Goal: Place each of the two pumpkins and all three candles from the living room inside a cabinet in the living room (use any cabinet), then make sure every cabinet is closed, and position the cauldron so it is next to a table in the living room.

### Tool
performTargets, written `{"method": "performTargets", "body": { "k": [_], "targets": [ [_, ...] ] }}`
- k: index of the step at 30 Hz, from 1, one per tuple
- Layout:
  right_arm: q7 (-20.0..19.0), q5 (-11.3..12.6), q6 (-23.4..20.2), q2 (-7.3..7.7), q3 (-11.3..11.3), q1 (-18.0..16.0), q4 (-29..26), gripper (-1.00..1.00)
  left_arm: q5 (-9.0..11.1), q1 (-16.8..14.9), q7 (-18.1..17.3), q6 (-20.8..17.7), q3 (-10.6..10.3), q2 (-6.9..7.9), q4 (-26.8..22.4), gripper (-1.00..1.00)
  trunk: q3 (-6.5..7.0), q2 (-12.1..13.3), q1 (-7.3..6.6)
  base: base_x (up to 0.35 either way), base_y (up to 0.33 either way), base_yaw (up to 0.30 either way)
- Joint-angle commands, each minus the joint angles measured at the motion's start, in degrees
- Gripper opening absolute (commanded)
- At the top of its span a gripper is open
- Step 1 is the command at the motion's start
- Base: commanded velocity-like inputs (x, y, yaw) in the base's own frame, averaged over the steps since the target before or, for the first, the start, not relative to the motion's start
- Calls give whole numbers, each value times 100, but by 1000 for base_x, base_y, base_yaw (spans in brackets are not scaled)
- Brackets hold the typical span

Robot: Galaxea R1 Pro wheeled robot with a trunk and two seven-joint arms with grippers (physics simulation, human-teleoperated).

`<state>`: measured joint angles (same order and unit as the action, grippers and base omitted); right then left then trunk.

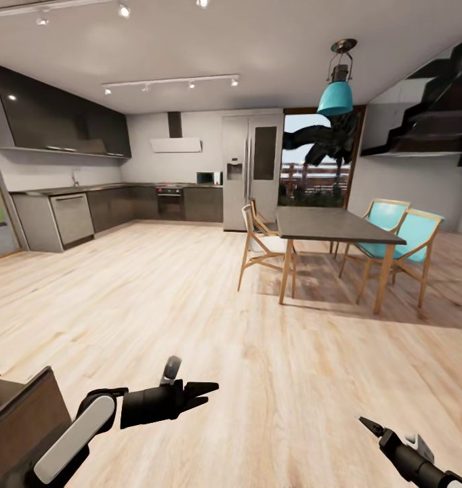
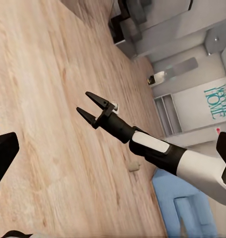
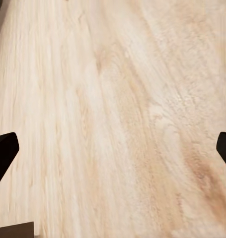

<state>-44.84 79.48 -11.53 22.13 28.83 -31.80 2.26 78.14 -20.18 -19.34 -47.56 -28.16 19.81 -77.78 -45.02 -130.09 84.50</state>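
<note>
My left gripper (image 1: 202,394) hangs open over the bare wood floor, holding nothing. Its dark fingertips (image 2: 4,152) sit far apart in the left wrist view. The right gripper (image 1: 366,424) is low at the right, also open and empty (image 2: 91,105). Its fingertips (image 3: 3,149) are spread wide over the floor. A small tan cylinder, seemingly a candle (image 2: 134,166), lies on the floor beneath the right forearm. A dark-brown cabinet (image 1: 17,413) corner with a light tan inside shows beside my left arm. The pumpkins, the cauldron and the low table are out of view.
Ahead to the right stands a dining table (image 1: 329,225) with wooden chairs (image 1: 261,247) and teal chairs (image 1: 410,237). A kitchen counter (image 1: 68,213) and a fridge (image 1: 251,169) line the far wall. A blue sofa (image 2: 187,210) is near the candle.
</note>
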Motion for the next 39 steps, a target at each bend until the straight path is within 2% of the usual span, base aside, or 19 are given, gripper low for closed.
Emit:
{"method": "performTargets", "body": {
  "k": [1,39],
  "targets": [
    [-29,60,-51,-5,34,-10,20,100,0,-4,-17,-8,-4,5,-1,100,-6,-3,-1,0,0,-283],
    [-25,58,-51,-16,34,-10,21,100,6,-4,-17,-8,4,9,-1,100,-6,-3,-1,0,0,-283]
  ]
}}
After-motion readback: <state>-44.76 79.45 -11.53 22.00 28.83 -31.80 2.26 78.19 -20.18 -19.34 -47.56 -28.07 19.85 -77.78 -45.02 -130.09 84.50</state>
